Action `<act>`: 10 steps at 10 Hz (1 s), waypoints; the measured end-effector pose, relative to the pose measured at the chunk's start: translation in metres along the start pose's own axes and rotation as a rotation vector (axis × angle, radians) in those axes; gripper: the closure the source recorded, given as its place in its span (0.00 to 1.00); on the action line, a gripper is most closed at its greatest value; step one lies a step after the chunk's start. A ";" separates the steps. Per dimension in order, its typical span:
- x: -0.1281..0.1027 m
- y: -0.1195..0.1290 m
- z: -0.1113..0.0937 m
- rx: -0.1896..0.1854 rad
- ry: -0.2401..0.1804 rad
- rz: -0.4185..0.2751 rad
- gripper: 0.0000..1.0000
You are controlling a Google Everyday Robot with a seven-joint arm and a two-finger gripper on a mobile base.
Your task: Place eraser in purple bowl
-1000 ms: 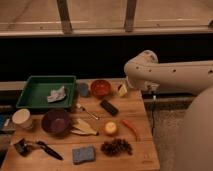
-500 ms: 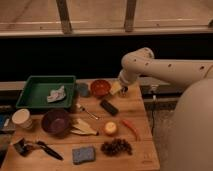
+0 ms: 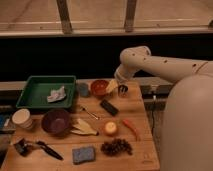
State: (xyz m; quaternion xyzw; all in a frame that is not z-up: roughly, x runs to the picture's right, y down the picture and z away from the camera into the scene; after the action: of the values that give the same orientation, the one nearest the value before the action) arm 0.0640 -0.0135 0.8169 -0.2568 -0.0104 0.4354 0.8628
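Observation:
The eraser, a small black block, lies on the wooden table near its middle. The purple bowl stands at the left, in front of the green tray. My gripper hangs at the end of the white arm, above the table's back edge. It is just right of the orange bowl and a little behind and to the right of the eraser, apart from it.
A green tray holding a crumpled white cloth is at the back left. A white paper cup, black-handled brush, blue-grey sponge, pinecone-like cluster, orange fruit, red pepper and banana peel lie around.
The arm has swung left, carrying the gripper from the table's right back corner to beside the orange bowl, closer to the eraser.

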 end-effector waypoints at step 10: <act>0.021 0.031 0.070 -0.105 0.088 0.032 0.20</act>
State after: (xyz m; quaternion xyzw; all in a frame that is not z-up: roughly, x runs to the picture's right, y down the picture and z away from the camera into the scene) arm 0.0372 0.0478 0.8598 -0.3205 0.0086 0.4361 0.8408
